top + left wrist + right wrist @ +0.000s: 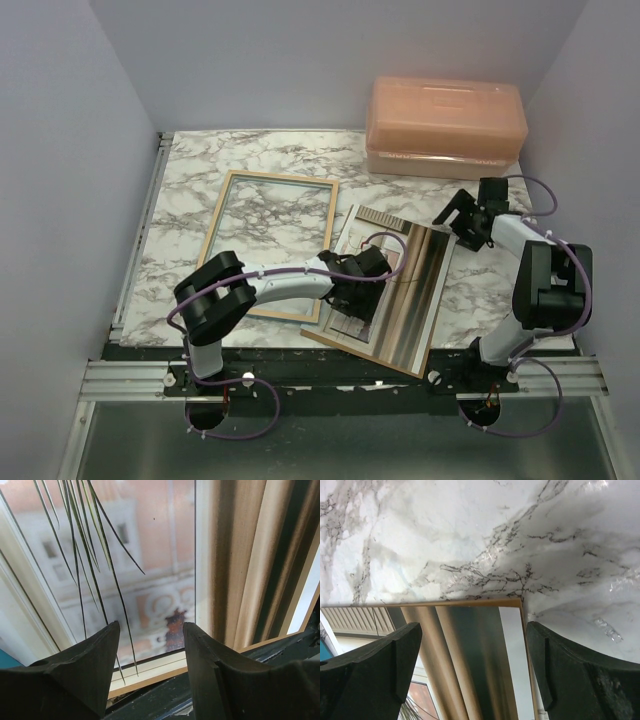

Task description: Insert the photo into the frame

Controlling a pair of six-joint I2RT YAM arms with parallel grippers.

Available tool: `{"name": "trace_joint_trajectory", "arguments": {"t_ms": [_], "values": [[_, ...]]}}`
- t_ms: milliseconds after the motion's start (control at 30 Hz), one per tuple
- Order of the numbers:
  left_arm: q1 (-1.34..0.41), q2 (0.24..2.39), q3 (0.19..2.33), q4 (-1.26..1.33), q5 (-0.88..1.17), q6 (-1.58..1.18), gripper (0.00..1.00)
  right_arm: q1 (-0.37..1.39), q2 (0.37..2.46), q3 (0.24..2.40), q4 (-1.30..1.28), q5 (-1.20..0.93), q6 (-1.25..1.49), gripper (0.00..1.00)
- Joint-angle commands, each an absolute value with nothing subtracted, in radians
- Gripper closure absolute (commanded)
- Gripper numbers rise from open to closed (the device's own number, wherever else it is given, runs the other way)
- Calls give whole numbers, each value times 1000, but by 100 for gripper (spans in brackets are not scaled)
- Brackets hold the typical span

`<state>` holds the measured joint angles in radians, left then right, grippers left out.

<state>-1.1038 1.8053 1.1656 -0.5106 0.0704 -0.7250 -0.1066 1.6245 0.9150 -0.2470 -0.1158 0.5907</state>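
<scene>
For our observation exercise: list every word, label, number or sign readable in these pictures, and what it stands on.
No readable text.
Peach plastic lidded box: faint marks, too blurred to read.
Glossy rectangular photo of a plant by a window: no lettering.
Pale wooden rectangular frame: no lettering.

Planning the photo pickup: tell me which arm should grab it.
Probably left. The left gripper sits over the photo, beside the frame; the right gripper hangs open near its far corner.

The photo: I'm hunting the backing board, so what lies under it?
The edge of a brown board peeks out under the photo, on the table. The rest is covered.
</scene>
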Motion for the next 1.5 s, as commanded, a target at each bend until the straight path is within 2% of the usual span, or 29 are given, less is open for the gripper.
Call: {"name": "trace_joint_trajectory", "arguments": {"t_ms": [0,200,600,900,1033,1267,1467], "values": [[-1106,1853,1167,-535,55,-733,45,-113,1668,951,-193,-109,560,8],[-1106,1859,1170,-537,60,-732,46,-112,1675,934,-180,-206,558,14],[-1106,1860,1167,-531,64,-728,47,-112,1591,859,-123,-317,541,17],[-1106,1862,1173,-539,63,-727,48,-113,1613,799,-112,-265,553,19],[-1106,1863,1175,-540,63,-727,48,-112,1610,737,-48,-343,570,29],[-1106,1861,1176,-540,62,-724,48,-113,1617,681,-34,-329,558,34],[-1107,1853,1178,-538,55,-721,48,-112,1553,668,-58,-311,553,55]]}}
